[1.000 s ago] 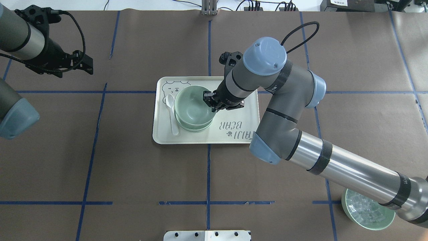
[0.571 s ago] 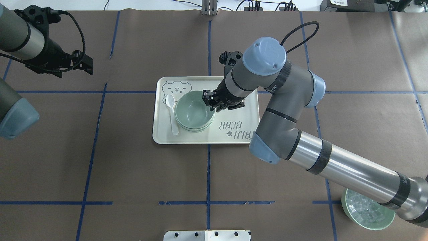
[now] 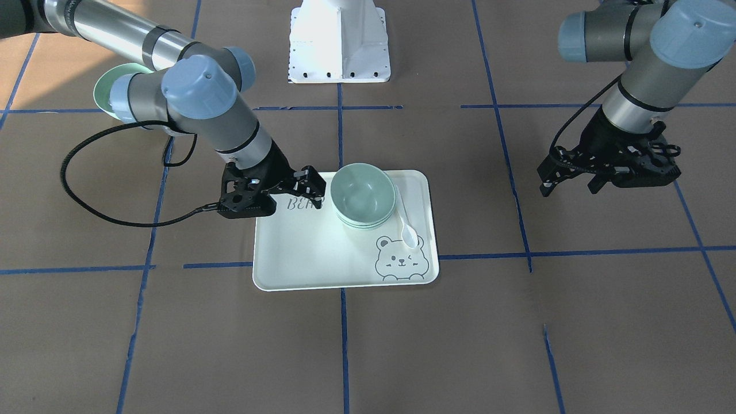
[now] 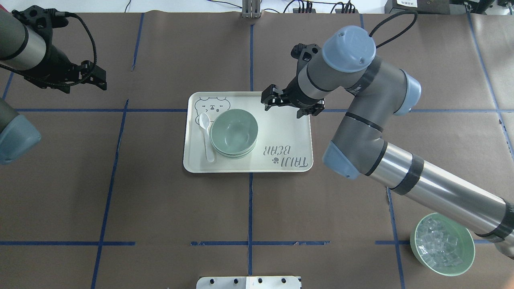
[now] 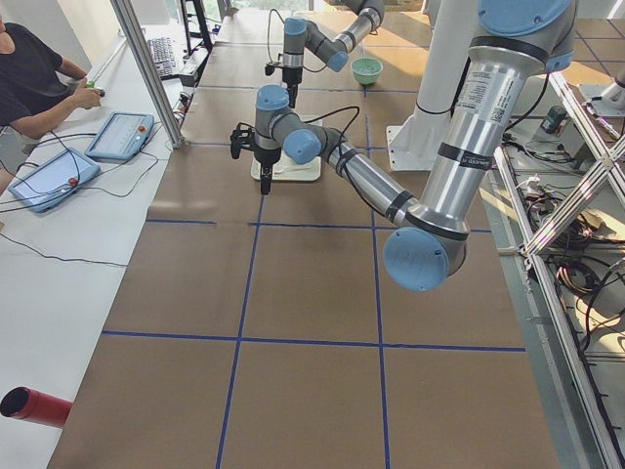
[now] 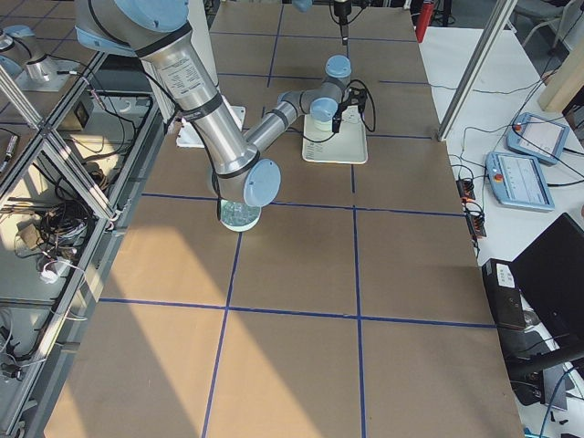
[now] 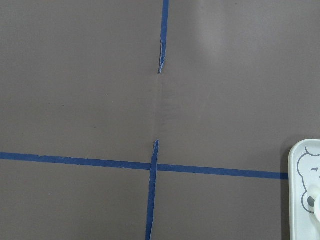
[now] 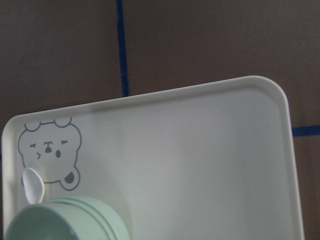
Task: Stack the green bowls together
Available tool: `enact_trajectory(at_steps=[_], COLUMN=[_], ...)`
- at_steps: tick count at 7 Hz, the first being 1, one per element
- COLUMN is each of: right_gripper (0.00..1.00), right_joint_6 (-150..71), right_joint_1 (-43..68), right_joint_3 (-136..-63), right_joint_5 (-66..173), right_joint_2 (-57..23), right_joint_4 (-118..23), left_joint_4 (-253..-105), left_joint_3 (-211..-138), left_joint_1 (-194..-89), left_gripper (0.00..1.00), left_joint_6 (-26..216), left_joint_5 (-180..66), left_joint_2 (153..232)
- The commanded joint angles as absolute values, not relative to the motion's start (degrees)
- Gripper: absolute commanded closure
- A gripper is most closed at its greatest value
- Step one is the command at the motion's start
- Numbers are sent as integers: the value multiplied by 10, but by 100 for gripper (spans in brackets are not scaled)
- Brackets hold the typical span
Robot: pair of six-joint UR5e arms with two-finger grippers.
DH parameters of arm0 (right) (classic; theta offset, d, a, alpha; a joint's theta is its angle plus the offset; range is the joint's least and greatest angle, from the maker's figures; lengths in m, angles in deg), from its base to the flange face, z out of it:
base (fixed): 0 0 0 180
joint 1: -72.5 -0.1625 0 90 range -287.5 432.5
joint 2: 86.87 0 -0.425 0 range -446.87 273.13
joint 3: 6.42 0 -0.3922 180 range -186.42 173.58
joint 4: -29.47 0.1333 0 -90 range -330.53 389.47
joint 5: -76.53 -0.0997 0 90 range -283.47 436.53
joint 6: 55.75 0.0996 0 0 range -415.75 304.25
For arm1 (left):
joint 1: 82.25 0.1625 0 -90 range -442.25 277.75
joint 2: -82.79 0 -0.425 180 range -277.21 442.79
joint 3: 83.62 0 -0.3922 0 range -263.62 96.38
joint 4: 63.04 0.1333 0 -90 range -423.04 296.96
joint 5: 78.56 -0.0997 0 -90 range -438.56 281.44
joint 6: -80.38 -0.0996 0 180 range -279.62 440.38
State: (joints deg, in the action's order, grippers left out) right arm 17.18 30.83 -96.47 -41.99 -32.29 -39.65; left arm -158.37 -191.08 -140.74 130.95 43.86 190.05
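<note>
The pale green bowls (image 4: 233, 132) sit nested in one stack on the left half of the cream tray (image 4: 281, 132). The stack also shows in the front view (image 3: 364, 194) and at the bottom left of the right wrist view (image 8: 65, 220). My right gripper (image 4: 268, 100) is open and empty. It hovers over the tray's far edge, apart from the stack, and shows beside it in the front view (image 3: 313, 185). My left gripper (image 4: 96, 77) is open and empty, far off to the left over bare table.
A white spoon (image 4: 207, 136) lies on the tray just left of the stack. A green bowl with clear ice-like cubes (image 4: 441, 244) stands near the table's front right, partly under my right arm. The tray's corner shows in the left wrist view (image 7: 305, 190).
My right gripper let go of the top bowl, which now rests nested in the stack. The gripper drew back up and to the right, off the bowls. The left arm shifted slightly.
</note>
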Motion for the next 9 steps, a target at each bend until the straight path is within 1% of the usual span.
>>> enact_trajectory(at_steps=[1,4,6,7,8,9], right_gripper=[0,0,0,0,0,0], right_joint_6=[33,-200,-370,-422,-455,-536], right_joint_1=[234,101,11,-26,-56,-92], right_joint_3=[-1013,-1013,-1006,-999,-998,-997], right_joint_5=[-469,-568,-581,-581,-581,-581], right_joint_2=[-219,-84,-7,17,23,24], right_joint_4=[-397,-394,-399,-400,-436,-498], left_joint_4=[-1582,-1581,-1581,-1581,-1581,-1582], left_joint_3=[-1911,-1889,-1859,-1845,-1825,-1810], left_joint_1=[-1459,-1564,-1619,-1635,-1645,-1657], left_gripper=[0,0,0,0,0,0], left_joint_6=[1210,995,890,862,836,815], left_joint_5=[482,529,530,530,530,530], left_joint_2=[1863,1774,1740,1735,1723,1720])
